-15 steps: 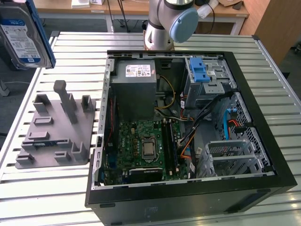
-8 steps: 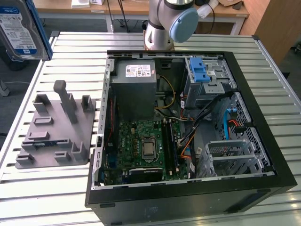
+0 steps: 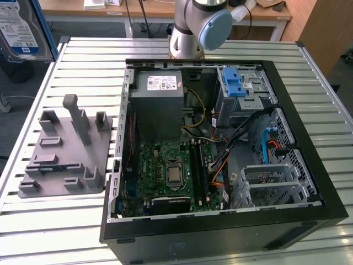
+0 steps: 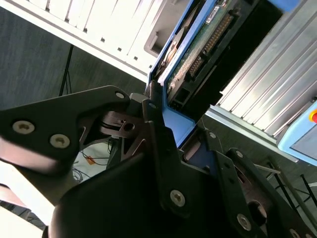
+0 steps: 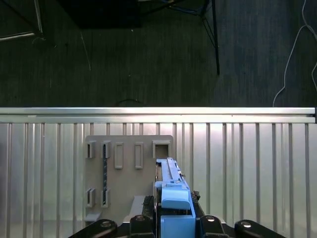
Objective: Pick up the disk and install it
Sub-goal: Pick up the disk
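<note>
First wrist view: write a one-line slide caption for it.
The hand grips the disk edge-on, with the grey slotted plate on the slatted table behind it.

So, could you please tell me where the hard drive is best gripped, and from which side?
Probably at one end, pinched across its thin thickness and approached edge-on, much as the gripper holds the disk now. Its two flat, parallel faces give the fingers a seat, and most of the blue side rails is left clear of the grip.
</note>
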